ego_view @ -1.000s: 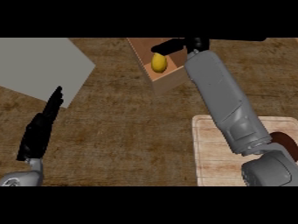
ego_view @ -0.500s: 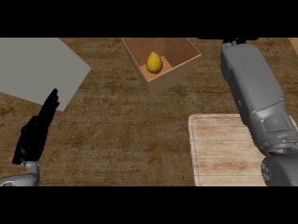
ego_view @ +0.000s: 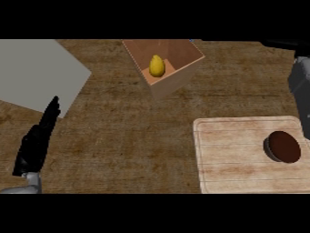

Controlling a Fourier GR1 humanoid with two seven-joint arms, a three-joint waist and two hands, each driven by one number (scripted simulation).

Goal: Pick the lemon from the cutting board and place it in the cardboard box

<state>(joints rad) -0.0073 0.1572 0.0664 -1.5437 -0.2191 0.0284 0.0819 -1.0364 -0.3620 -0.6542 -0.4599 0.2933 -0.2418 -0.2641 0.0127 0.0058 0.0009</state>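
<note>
The yellow lemon [ego_view: 157,66] lies inside the open cardboard box [ego_view: 185,75] at the top centre of the counter. The wooden cutting board [ego_view: 234,157] lies at the lower right, with no lemon on it. My right hand [ego_view: 292,44] shows as a black strip at the top right edge, well to the right of the box, fingers stretched out and holding nothing; its grey forearm [ego_view: 309,93] runs down the right edge. My left hand [ego_view: 37,139] rests open at the lower left, fingers straight and pointing up.
A dark brown round object [ego_view: 282,147] sits on the right part of the cutting board. A large grey slab [ego_view: 24,72] covers the counter's upper left corner. Bare wooden counter [ego_view: 130,136] lies between the left hand and the board.
The right hand let go of the lemon over the box and swung away to the right, out past the box. The lemon stays in the box. The left hand has not moved.
</note>
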